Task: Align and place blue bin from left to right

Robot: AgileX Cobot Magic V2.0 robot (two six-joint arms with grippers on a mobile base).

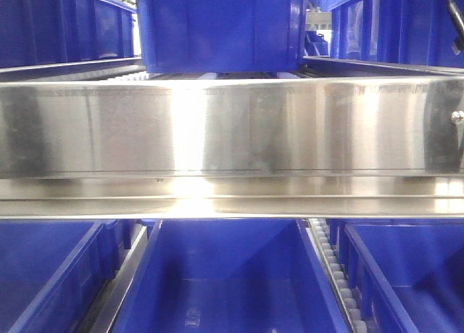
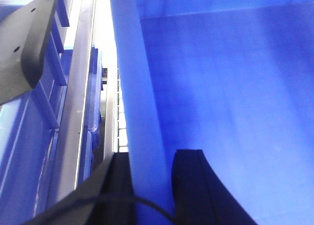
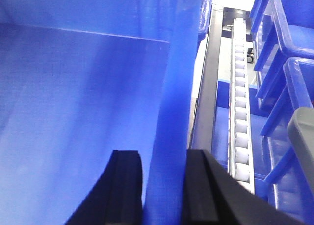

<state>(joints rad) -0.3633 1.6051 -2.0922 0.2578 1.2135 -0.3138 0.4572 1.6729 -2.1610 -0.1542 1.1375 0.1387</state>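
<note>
The blue bin (image 1: 228, 282) sits in the middle lane below the steel beam; neither gripper shows in the front view. In the left wrist view my left gripper (image 2: 154, 156) straddles the bin's left wall (image 2: 142, 87), one black finger (image 2: 122, 186) outside and the other inside, both against the wall. In the right wrist view my right gripper (image 3: 162, 156) is shut the same way on the bin's right wall (image 3: 171, 87), with one finger (image 3: 125, 186) inside. The bin's interior (image 3: 73, 87) looks empty.
A wide steel beam (image 1: 232, 126) crosses the front view, with another blue bin (image 1: 221, 28) on the level above. Neighbouring blue bins stand left (image 1: 43, 275) and right (image 1: 406, 268). A roller track (image 3: 240, 112) and a metal rail (image 2: 73, 112) run beside the held bin.
</note>
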